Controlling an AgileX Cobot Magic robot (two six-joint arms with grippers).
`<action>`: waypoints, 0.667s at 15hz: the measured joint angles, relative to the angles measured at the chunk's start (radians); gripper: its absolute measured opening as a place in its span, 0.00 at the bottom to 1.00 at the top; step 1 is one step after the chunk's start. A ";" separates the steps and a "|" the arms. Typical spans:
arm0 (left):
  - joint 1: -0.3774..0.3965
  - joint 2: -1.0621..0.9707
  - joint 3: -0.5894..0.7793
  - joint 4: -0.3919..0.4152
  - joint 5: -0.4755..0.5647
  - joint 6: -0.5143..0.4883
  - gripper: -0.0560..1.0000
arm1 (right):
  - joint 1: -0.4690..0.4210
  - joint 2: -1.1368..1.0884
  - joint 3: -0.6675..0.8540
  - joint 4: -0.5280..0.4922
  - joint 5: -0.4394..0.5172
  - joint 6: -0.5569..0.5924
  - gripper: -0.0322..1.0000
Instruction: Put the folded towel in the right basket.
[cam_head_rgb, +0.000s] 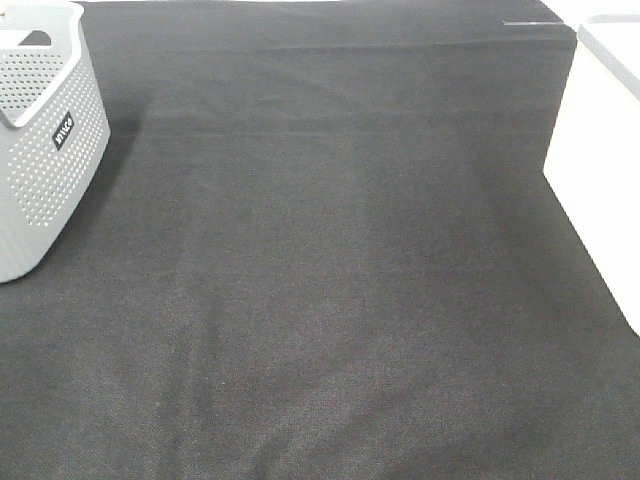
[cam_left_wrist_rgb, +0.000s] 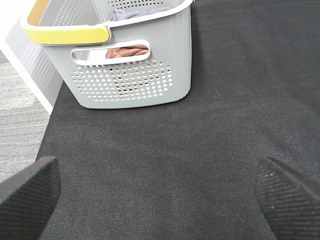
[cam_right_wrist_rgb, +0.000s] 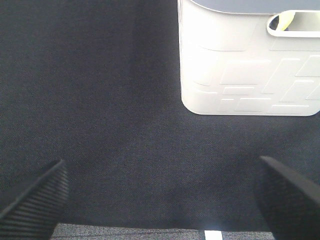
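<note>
The right basket (cam_head_rgb: 600, 160) is white and stands at the right edge of the black table; it also shows in the right wrist view (cam_right_wrist_rgb: 250, 60), with something pale yellow behind its handle slot. No folded towel lies on the table. Brown and grey-purple cloth (cam_left_wrist_rgb: 127, 50) lies inside the grey basket (cam_left_wrist_rgb: 125, 65) in the left wrist view. My left gripper (cam_left_wrist_rgb: 160, 200) is open and empty over the table in front of the grey basket. My right gripper (cam_right_wrist_rgb: 160, 200) is open and empty over the table's edge, short of the white basket. Neither gripper shows in the high view.
The grey perforated basket (cam_head_rgb: 45, 130) with a yellow handle (cam_left_wrist_rgb: 67, 34) stands at the table's left edge. The black cloth-covered table (cam_head_rgb: 330, 280) lies between the baskets. Grey floor (cam_left_wrist_rgb: 17, 110) shows beyond the table's edge.
</note>
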 joint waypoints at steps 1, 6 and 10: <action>0.000 0.000 0.000 0.000 0.000 0.000 0.99 | 0.000 0.000 0.000 0.000 0.000 0.000 0.96; 0.000 0.000 0.000 0.000 0.000 0.000 0.99 | 0.000 0.000 0.000 -0.045 -0.002 -0.003 0.96; 0.000 0.000 0.000 0.000 0.000 0.000 0.99 | 0.000 0.000 0.000 -0.052 -0.002 -0.003 0.96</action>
